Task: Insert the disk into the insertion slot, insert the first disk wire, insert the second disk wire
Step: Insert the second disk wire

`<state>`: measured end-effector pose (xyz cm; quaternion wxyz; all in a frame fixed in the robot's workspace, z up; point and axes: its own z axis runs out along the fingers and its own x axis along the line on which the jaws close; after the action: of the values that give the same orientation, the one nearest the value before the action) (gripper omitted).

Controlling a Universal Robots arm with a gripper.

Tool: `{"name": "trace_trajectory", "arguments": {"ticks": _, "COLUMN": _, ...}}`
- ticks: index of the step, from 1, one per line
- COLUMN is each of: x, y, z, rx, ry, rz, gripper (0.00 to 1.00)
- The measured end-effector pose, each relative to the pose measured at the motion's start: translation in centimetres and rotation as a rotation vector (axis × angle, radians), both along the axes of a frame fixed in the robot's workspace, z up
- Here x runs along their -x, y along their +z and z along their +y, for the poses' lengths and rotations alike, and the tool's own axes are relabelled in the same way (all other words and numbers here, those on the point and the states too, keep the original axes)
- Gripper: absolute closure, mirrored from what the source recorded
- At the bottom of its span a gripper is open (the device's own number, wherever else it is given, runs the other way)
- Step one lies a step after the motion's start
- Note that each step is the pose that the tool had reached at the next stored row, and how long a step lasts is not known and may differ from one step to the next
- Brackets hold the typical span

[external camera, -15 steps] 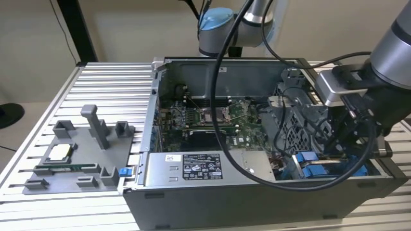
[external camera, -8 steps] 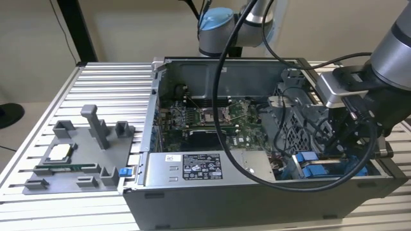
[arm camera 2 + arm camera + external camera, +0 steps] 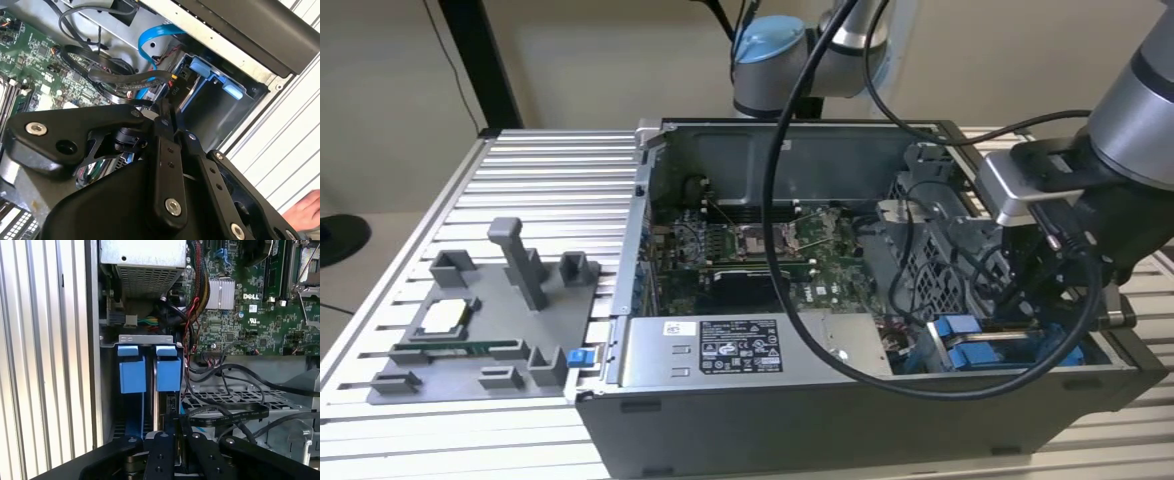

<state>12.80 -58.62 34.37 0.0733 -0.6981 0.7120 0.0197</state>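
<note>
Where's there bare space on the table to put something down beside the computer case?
In the exterior view, the ribbed table lies bare between the grey fixture tray and the table's far edge, beside the case. A thinner strip runs in front of the tray. It is crowded inside the case, where the gripper works at the blue insertion slot among cables.

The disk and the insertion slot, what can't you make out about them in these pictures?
- Disk: in the first wrist view, its lower part is covered by the gripper.
- Insertion slot: in the exterior view, arm and black cables cross it.
- Disk wires' seating: connector end hidden behind the fingers in the second wrist view.
</note>
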Motion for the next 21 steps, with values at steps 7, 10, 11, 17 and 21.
{"name": "trace_trajectory", "arguments": {"ticks": 7, "x": 0.0, "y": -0.17, "z": 0.03, "rx": 0.0002, "ry": 0.004, "rz": -0.0036, "gripper": 1.0}}
{"name": "trace_trajectory", "arguments": {"ticks": 10, "x": 0.0, "y": -0.32, "z": 0.03, "rx": -0.0002, "ry": 0.005, "rz": -0.0056, "gripper": 1.0}}
{"name": "trace_trajectory", "arguments": {"ticks": 11, "x": 0.0, "y": -0.4, "z": 0.03, "rx": -0.0002, "ry": 0.005, "rz": -0.0061, "gripper": 1.0}}
{"name": "trace_trajectory", "arguments": {"ticks": 17, "x": 0.0, "y": -0.8, "z": 0.03, "rx": 0.0002, "ry": 0.006, "rz": -0.0074, "gripper": 1.0}}
{"name": "trace_trajectory", "arguments": {"ticks": 21, "x": 0.0, "y": 0.58, "z": 0.03, "rx": -0.0005, "ry": 0.005, "rz": -0.0072, "gripper": 0.0}}
